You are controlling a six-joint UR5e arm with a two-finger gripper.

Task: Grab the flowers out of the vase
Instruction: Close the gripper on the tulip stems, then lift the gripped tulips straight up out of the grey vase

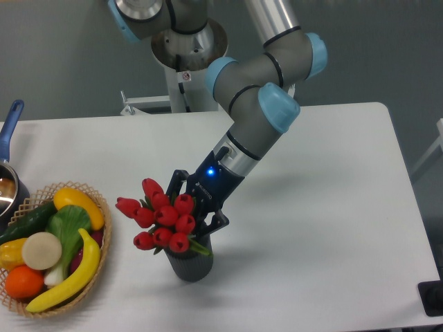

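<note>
The tool (196, 207) is gripping the flowers (160, 215), its fingers closing around the stems just above the vase (188, 265)

A white, smooth rectangular worktop (332, 207) carries three things. A small dark grey ribbed cylindrical vase (187, 265) stands upright near its front edge. A round woven wicker basket (97, 266) sits at the front left corner. Behind it, at the left edge, stands a blue-handled metal pot (8, 176), partly cut off.
</note>
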